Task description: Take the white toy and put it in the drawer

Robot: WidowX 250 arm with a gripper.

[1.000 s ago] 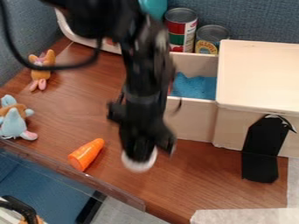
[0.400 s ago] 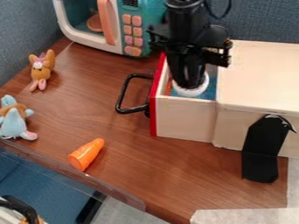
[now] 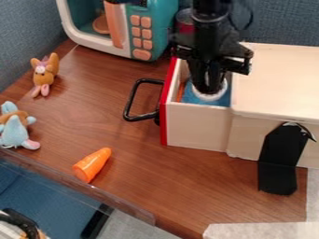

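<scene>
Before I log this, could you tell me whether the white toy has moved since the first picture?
Yes, the white toy moved up and right in view, from outside the open drawer to its opening.

The tabletop (image 3: 134, 170) is showing brown wood grain under a soft sheen, while the drawer (image 3: 196, 128) and its box (image 3: 280, 77) are displaying pale, smooth wood with a mostly matt finish, and the black handle (image 3: 131, 99) is catching glossy highlights. The toy carrot (image 3: 92, 164) and toy microwave (image 3: 163, 27) are looking like smooth, shiny plastic, the blue plush toy (image 3: 15, 133) is showing soft, matt cloth, and the partition (image 3: 283, 23) is presenting rough, woven fabric.
</scene>
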